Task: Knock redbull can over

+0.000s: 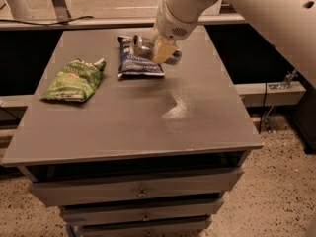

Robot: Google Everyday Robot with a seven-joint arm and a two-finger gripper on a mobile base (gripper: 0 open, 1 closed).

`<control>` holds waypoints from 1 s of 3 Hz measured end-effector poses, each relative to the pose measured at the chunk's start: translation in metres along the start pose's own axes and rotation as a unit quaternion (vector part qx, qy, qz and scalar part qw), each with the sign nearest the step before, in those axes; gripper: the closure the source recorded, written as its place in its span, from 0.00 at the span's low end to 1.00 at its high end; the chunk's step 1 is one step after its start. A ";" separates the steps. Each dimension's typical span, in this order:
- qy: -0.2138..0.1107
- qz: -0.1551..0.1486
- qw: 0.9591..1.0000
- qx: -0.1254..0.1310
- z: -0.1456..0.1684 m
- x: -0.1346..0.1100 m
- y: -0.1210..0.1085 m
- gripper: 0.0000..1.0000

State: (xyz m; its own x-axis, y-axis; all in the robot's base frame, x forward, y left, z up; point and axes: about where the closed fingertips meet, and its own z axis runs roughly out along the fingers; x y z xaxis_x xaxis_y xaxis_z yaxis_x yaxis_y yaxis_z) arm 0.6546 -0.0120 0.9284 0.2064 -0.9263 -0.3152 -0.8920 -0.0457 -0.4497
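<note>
The redbull can (141,46) is a slim silver can with a shiny top. It lies on its side, top pointing left, in my gripper (163,51). The gripper hangs from the white arm at the back of the grey table (138,125) and is shut on the can. The can sits just over the upper right part of a dark blue chip bag (134,67). I cannot tell whether the can touches the bag.
A green chip bag (74,79) lies flat on the table's left side. The table has drawers (142,193) below its front edge. A rail and a dark gap run behind the table. The speckled floor is on the right.
</note>
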 end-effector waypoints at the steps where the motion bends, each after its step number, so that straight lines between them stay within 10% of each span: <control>1: 0.053 0.000 0.998 -0.038 -0.006 0.017 0.009 1.00; 3: 0.102 0.050 0.986 -0.119 -0.021 0.059 0.037 1.00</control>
State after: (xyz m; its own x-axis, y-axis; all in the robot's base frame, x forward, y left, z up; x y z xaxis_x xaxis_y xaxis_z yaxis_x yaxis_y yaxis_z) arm 0.6252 -0.0760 0.9109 0.0496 -0.9855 -0.1624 -0.9777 -0.0147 -0.2093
